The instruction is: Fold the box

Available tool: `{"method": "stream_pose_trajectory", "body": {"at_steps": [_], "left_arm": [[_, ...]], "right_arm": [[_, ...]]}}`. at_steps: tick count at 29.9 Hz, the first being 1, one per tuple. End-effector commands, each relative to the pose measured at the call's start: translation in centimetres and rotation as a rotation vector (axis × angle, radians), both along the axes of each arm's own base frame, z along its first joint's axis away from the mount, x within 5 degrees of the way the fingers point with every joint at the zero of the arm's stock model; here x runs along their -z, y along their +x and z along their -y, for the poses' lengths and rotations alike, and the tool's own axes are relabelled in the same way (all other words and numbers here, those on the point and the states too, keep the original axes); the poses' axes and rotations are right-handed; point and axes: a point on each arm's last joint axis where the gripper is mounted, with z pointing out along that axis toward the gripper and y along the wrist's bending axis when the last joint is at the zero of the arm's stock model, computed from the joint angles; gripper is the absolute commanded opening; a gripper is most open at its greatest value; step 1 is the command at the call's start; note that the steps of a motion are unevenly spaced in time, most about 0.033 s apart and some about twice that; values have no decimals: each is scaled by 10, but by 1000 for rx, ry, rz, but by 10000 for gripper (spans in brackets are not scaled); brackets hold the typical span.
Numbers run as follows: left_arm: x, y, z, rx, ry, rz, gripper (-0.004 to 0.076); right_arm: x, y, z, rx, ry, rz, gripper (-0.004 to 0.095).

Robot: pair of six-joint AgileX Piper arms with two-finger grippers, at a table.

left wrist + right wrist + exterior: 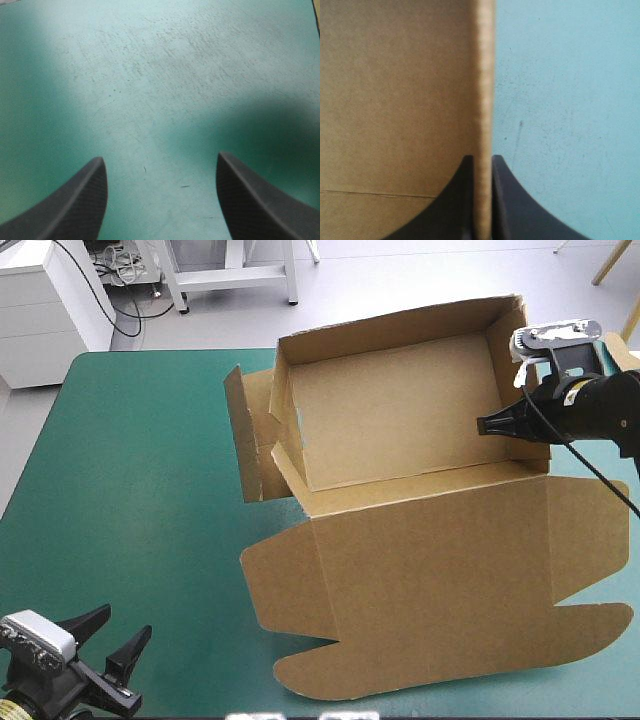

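The brown box (400, 410) sat mid-table, tray open, lid (440, 580) flat toward the near edge, long axis left-right. Its right wall (483, 75) was pinched in the right gripper (482, 162). The left gripper (160, 162) gaped over bare teal-green cover (140, 490), well apart from the splayed left flap (243, 435).

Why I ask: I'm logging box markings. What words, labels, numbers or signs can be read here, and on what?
None: no text can be read in any view.
The box is plain brown board, both tray and flat lid.
The teal-green cover bears no print.
The right gripper, shut on the box's wall, and the open left gripper show no label.
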Motion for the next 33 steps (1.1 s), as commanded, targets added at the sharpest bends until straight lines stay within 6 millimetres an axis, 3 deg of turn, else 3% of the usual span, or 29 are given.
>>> {"method": "stream_pose_trajectory", "body": {"at_steps": [1,9,24,29,33], "left_arm": [[-15,3,2,1,-46,93,456],[-46,17,8,-34,-65,104,456],[-135,114,49,-217,141,-21,456],[-169,134,60,-231,168,-1,456],[-182,146,66,-231,230,-25,456]], "right_arm": [[-21,-9,2,6,32,119,-20],[-21,-9,2,6,32,119,-20],[-21,-9,2,-2,24,121,-21],[-21,-9,2,-2,24,121,-21],[-21,-9,2,-2,24,121,-21]]}}
